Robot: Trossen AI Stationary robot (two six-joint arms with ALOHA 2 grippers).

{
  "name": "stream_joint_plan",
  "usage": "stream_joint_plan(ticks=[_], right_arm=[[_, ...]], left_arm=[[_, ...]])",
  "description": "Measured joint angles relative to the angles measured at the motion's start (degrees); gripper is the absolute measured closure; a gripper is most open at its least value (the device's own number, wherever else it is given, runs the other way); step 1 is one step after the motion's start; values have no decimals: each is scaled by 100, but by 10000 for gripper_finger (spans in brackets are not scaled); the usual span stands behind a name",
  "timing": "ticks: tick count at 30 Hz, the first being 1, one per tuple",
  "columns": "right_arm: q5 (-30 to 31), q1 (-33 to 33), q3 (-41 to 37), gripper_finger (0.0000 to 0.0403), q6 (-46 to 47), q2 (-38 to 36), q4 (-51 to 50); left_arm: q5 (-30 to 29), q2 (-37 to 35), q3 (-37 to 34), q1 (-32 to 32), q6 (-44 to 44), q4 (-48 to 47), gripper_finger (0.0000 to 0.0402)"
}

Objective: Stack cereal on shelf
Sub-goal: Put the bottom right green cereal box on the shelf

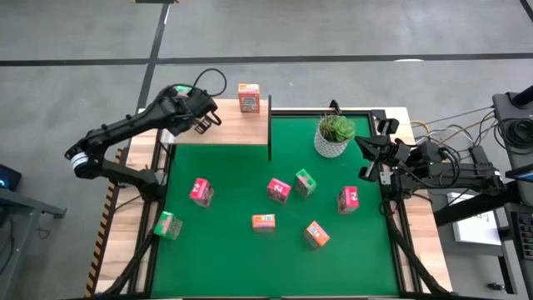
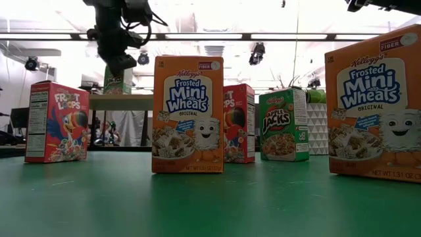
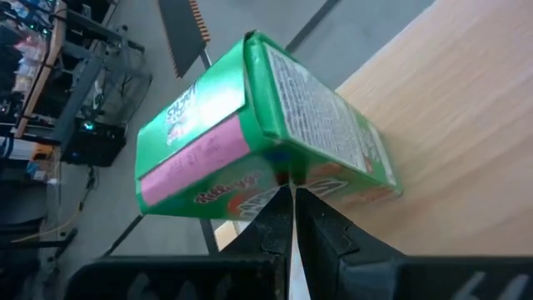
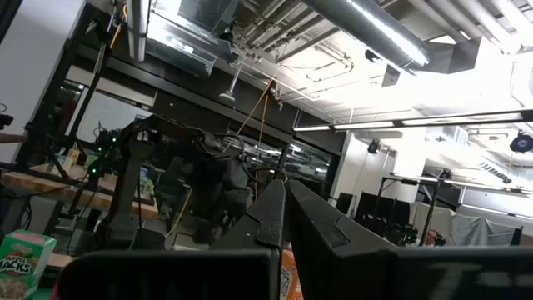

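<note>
Bright, even overhead light on the worktop [image 1: 250, 258], with short soft shadows. In the low view, ceiling lamps [image 2: 256, 54] glare white and the nearest orange box [image 2: 373, 102] looks slightly soft.

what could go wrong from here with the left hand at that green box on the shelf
The left hand is shut against the green cereal box, which sits near the shelf edge in the left wrist view; a nudge might tip it off. Later placements could bump the orange box already on the shelf.
</note>
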Motion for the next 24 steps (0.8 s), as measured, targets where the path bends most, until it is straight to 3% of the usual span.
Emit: stream_joint_plan(ticks=[24], right_arm=[[0,-1,2,394,0,0,-2]], left_arm=[[273,178,-37,119,-365,217,400]])
